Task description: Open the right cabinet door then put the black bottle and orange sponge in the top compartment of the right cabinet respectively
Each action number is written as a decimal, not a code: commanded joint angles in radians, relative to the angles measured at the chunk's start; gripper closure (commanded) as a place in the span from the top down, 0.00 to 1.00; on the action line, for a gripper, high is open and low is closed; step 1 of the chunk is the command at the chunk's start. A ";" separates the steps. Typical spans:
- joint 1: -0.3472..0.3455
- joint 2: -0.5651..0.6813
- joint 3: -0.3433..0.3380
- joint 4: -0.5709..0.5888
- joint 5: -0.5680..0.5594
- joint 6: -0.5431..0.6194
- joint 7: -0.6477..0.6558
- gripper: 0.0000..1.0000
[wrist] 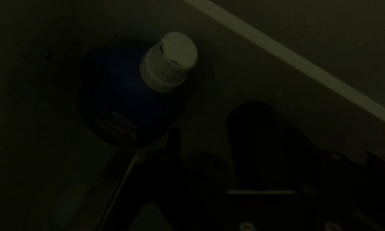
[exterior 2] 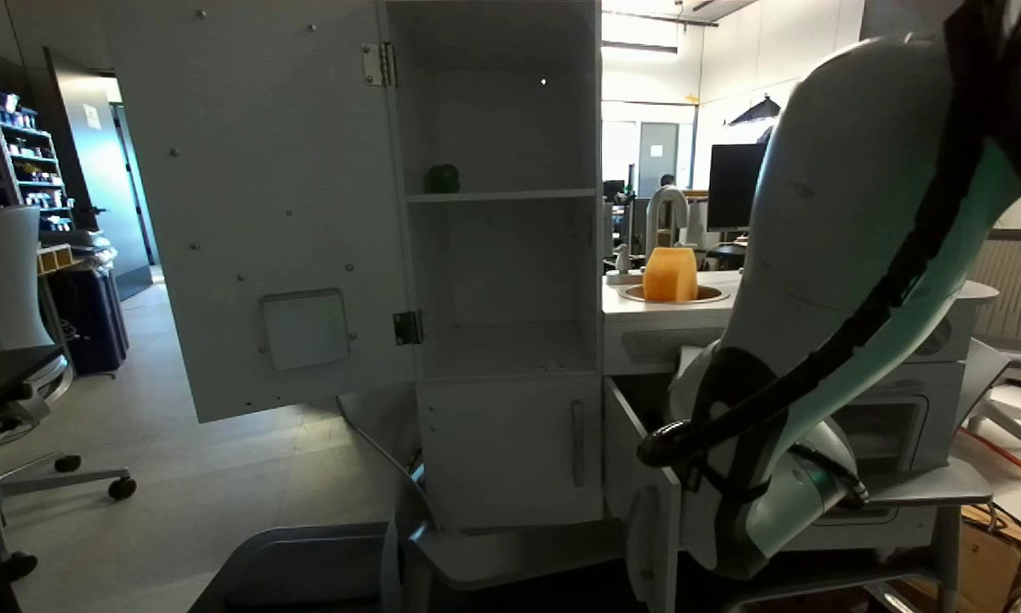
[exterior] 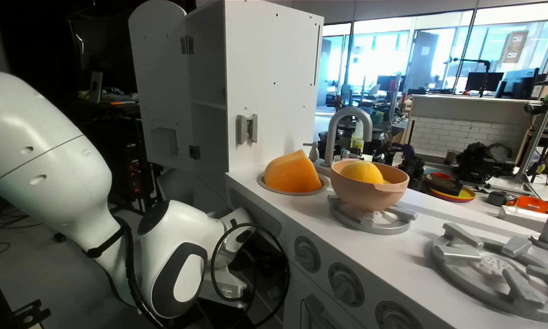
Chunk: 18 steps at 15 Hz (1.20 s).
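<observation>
Black bottle (wrist: 255, 144) seems to be flanked by the end effector (wrist: 233, 132), jaws set apart, presumably so that its sides can be pinched for lifting; it is apparently placed below the tabletop's (exterior: 392, 256) front edge, beside a blue bottle (wrist: 131, 101). Only a dark, round-topped form is seen. The orange sponge (exterior: 292, 172) is set in the sink (exterior 2: 711, 294).

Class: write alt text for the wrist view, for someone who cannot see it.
White-capped dark blue bottle in very dim light, with shadowy gripper fingers lower down. A pale strip slants across the upper right; much else is lost in darkness.
</observation>
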 commanded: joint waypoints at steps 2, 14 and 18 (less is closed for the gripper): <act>0.039 0.020 -0.045 0.016 0.091 0.082 -0.035 1.00; 0.065 -0.147 -0.023 -0.132 -0.045 -0.106 -0.083 1.00; 0.040 -0.323 0.023 -0.297 -0.239 -0.146 -0.119 1.00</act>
